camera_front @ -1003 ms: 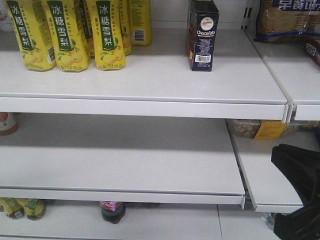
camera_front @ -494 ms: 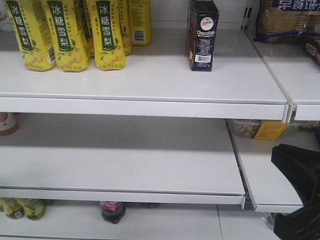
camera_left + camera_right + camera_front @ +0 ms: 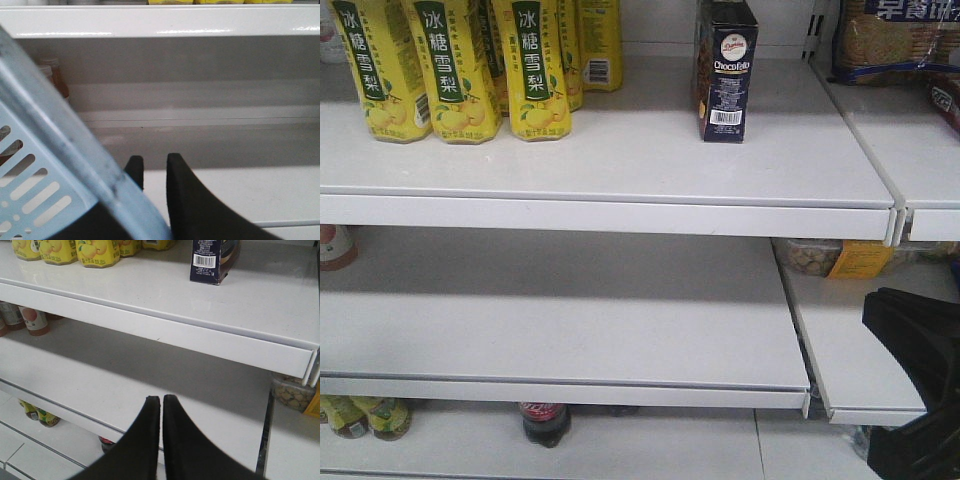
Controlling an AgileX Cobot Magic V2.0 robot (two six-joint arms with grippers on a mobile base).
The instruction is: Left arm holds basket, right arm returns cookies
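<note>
The cookies (image 3: pixel 725 70) are a dark navy carton standing upright on the top shelf (image 3: pixel 620 160), right of the yellow bottles. In the right wrist view the cookies (image 3: pixel 212 255) stand far up and ahead. My right gripper (image 3: pixel 161 399) is shut and holds nothing, hovering in front of the middle shelf. The right arm (image 3: pixel 920 380) shows as a black mass at the lower right. The light blue basket (image 3: pixel 35 165) fills the left of the left wrist view. Its thick rim runs down between the jaws of my left gripper (image 3: pixel 154 162), which is shut on it.
Several yellow drink bottles (image 3: pixel 450 65) stand at the top shelf's left. A clear cracker pack (image 3: pixel 900 40) lies on the neighbouring shelf at the right. The middle shelf (image 3: pixel 560 320) is bare, with a dark cola bottle (image 3: pixel 544 420) below it and a jar (image 3: pixel 35 320) at its left.
</note>
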